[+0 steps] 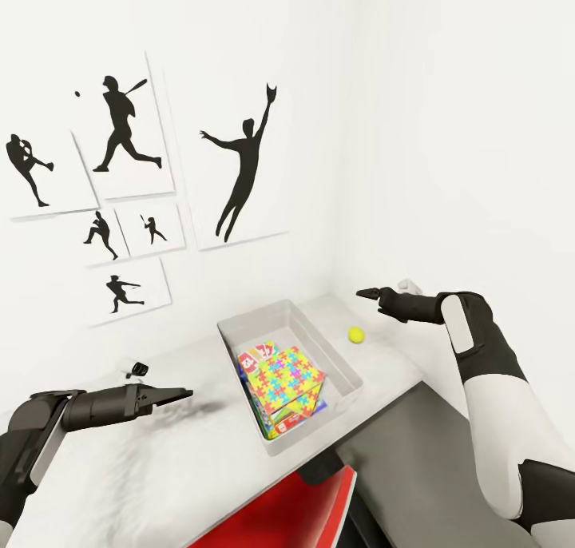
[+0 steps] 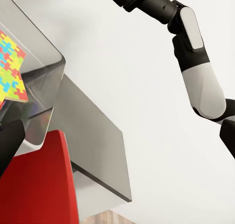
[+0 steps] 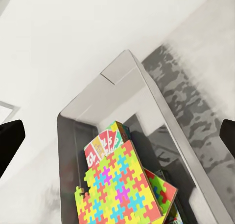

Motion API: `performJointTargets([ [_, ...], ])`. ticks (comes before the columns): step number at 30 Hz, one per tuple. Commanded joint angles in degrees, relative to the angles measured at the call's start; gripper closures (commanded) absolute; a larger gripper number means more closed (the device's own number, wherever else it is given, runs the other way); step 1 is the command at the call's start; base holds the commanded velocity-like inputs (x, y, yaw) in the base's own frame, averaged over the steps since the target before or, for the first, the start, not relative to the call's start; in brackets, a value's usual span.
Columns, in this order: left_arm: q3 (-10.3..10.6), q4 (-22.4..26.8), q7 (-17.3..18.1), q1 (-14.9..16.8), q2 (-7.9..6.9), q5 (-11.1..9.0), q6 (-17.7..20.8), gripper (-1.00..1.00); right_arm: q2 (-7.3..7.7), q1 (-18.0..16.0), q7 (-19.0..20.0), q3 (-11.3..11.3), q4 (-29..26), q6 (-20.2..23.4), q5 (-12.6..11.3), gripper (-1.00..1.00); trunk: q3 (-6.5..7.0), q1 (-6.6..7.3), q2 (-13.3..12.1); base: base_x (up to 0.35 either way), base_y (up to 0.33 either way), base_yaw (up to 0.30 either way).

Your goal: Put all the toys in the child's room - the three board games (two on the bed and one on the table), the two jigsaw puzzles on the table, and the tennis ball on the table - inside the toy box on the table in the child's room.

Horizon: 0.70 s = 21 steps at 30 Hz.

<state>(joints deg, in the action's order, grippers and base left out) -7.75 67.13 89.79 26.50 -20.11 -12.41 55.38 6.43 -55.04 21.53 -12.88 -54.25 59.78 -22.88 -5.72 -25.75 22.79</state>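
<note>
Two jigsaw puzzles lie tilted in the toy box; both grippers, left and right, open, empty.

The head camera looks down and forward from above the surface toward the room's corner, taking in the toy box at mid-distance. The right wrist camera sits close above the toy box, facing into it. The left wrist camera looks low past the toy box wall. All three share it.
</note>
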Motion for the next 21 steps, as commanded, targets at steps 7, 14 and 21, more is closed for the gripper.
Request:
performJointTargets([
  [7, 0.02, 0.01, 0.21, 0.04, -0.02, 0.04, 0.61, -1.00, -0.02, -0.07, 0.58, -0.13, 0.02, 0.22, 0.53, -1.00, -0.13, -0.04, 0.13, 0.003, 0.000, 0.000],
  [14, 0.02, 0.01, 0.21, 0.04, -0.02, 0.05, 0.61, -1.00, 0.05, -0.07, 0.61, -0.13, 0.02, 0.22, 0.51, -1.00, -0.13, -0.04, 0.13, 0.042, 0.000, 0.000],
  [21, 0.02, 0.01, 0.21, 0.04, -0.02, 0.02, 0.61, -1.00, 0.07, -0.05, 0.62, -0.17, 0.09, 0.22, 0.51, -1.00, -0.13, -0.04, 0.13, 0.005, 0.000, 0.000],
])
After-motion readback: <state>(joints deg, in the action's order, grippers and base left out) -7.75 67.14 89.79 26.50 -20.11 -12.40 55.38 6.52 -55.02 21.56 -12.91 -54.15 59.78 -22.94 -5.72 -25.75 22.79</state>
